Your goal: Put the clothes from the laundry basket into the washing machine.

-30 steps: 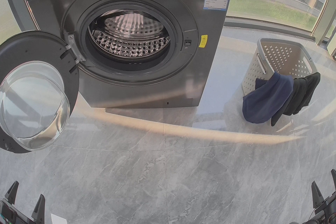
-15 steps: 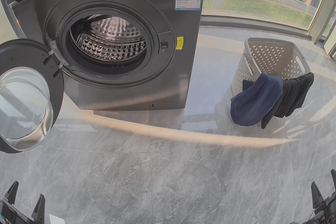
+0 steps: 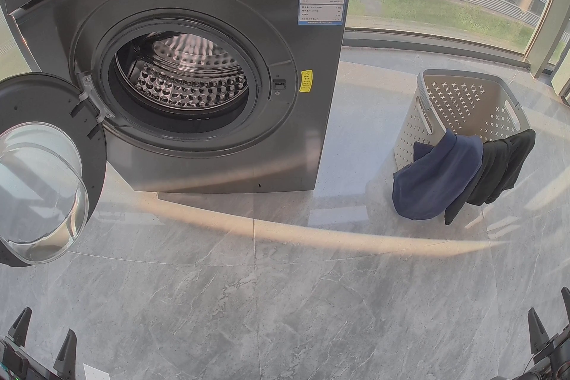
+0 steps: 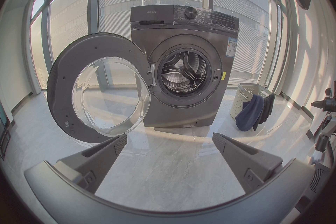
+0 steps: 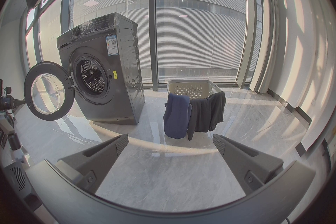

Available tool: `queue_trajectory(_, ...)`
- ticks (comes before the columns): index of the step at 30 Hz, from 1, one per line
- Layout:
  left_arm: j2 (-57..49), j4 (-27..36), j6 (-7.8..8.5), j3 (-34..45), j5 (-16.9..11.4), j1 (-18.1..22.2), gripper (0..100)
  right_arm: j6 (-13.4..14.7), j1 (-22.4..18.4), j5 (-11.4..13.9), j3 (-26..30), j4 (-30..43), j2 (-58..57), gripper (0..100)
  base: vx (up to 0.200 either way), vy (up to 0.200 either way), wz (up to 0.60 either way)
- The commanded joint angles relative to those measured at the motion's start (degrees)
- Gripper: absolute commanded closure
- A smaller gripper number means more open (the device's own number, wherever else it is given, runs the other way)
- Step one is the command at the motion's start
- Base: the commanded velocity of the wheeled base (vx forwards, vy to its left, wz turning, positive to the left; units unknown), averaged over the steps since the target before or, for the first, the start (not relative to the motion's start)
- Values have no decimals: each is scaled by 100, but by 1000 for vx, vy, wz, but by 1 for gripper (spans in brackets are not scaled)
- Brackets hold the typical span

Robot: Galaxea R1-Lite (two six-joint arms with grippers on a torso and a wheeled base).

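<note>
The left gripper carries two dark grey wedge-shaped plastic fingers, each with a finely ribbed inner pad and a round recessed screw near its base. They are mounted on a curved grey housing. The right gripper is built alike. Farther off, the right arm shows black joints and silvery links.

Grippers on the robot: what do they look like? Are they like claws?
A bit like claws. The left gripper and right gripper match: each has two dark grey, wedge-shaped fingers narrowing to a tip, with a ribbed patch near the tip and round screw holes at the base, on a curved grey bar.
</note>
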Motion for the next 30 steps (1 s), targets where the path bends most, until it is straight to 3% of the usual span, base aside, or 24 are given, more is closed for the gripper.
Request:
queue_trajectory(1,-68,2,-6,84,-7,-2,0,8,1,-1,75,2,-47,0,0,-200,0)
queue_trajectory(30,-68,-7,-6,84,10,-2,0,-1,-8,-1,75,-7,-47,0,0,-200,0)
